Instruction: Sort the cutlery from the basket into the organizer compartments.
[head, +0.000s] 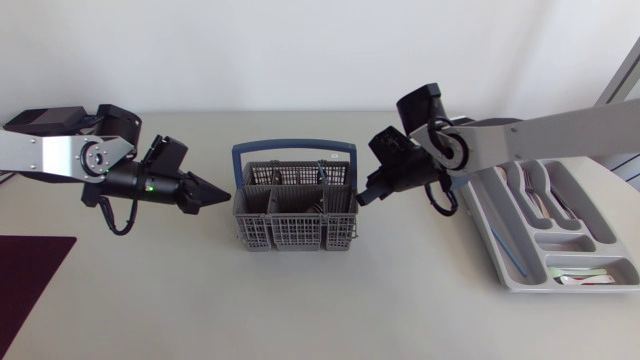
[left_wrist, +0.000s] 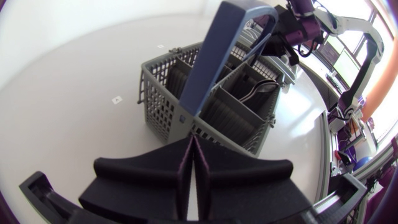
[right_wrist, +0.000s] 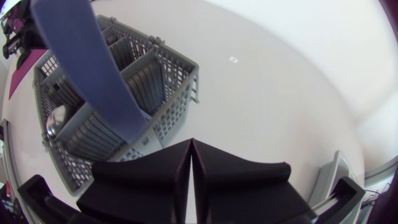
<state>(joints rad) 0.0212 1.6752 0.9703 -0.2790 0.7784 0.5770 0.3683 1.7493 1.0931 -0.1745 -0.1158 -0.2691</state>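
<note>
While some cutlery already lies in the organizer (head: 497, 243) at the table's right end, the sorting looks only partly done. Several pieces (head: 532, 186) sit in its long upper compartments and a few more (head: 585, 279) in the wide compartment nearest the table's front edge; I cannot tell what kind each is. The grey cutlery basket (head: 290, 235) with its blue handle (head: 293, 148) stands mid-table, well apart from the organizer, and it is not empty. The right wrist view shows a spoon bowl (right_wrist: 57, 118) in one cell, and the left wrist view shows a few thin utensils (left_wrist: 264, 88) in the same cell, so I judge that more picks are left. The left tool (head: 222, 194) is clenched on nothing, fingers pressed together, just beside the basket's left wall with its tip aimed at it. The right tool (head: 362, 193) is likewise clenched and empty, close to the basket's right wall, between basket and organizer. A dark maroon mat (head: 30, 270) lies at the table's front left corner.
</note>
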